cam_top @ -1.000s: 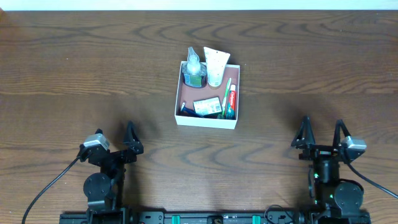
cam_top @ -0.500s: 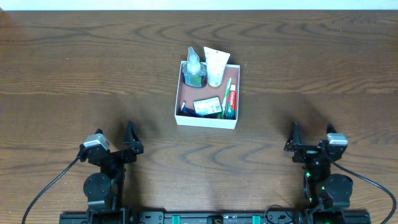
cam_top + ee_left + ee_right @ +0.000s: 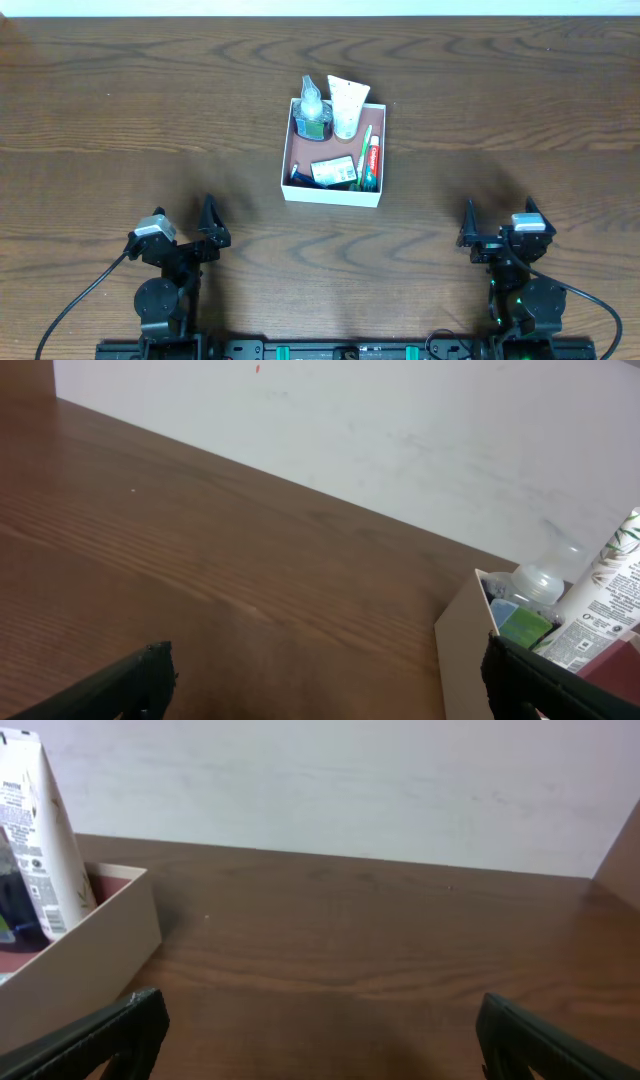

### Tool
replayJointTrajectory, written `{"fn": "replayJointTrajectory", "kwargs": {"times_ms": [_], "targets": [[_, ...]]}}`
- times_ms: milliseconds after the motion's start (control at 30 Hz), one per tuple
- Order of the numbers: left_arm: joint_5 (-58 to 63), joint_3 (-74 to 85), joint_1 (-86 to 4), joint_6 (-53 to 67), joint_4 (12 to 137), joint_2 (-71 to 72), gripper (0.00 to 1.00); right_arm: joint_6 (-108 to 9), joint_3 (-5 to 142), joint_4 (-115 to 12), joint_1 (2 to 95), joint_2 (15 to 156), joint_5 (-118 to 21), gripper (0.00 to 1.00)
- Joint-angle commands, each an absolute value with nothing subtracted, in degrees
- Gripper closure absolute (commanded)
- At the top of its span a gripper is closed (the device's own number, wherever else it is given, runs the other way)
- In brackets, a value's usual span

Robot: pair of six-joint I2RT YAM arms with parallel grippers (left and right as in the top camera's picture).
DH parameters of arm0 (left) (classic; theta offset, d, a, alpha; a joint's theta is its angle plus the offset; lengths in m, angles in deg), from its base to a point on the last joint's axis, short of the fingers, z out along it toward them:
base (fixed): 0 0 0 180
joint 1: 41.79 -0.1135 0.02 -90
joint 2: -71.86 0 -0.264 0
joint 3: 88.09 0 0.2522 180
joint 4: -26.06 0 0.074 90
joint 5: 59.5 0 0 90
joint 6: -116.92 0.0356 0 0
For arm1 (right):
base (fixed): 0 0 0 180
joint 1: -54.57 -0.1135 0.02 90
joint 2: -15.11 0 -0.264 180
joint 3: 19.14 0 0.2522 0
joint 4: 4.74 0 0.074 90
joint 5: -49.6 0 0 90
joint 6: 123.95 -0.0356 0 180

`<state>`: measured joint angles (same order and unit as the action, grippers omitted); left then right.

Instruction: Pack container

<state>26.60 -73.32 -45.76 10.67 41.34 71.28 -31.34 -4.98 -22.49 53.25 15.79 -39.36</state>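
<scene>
Sitting toward the far middle of the wooden table (image 3: pixel 120 120), the container (image 3: pixel 331 196) held a clear bottle (image 3: pixel 312 104) and a white tube (image 3: pixel 347 106) at its far wall, a toothpaste tube (image 3: pixel 373 158) along its right side and a small packet (image 3: pixel 332 171) toward its near wall. The left gripper (image 3: pixel 186 214) sat at the near left and the right gripper (image 3: pixel 499 214) at the near right, both well apart from the container, each with jaws spread wide and nothing between them.

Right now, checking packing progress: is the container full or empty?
Partly full: the container holds a bottle, a white tube and toothpaste; some floor shows bare.
</scene>
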Motion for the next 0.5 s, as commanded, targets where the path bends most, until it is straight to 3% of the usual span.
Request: {"fn": "replayJointTrajectory", "kwargs": {"times_ms": [0, 467], "targets": [[26.0, -74.1, -45.6, 11.6, 43.6, 71.6, 0.02, -29.1, -5.1, -22.8, 53.7, 15.4, -39.8, 0.01], [26.0, -74.1, -45.6, 11.6, 43.6, 71.6, 0.02, -29.2, -5.1, -22.8, 53.7, 15.4, -40.4, 0.01]]}}
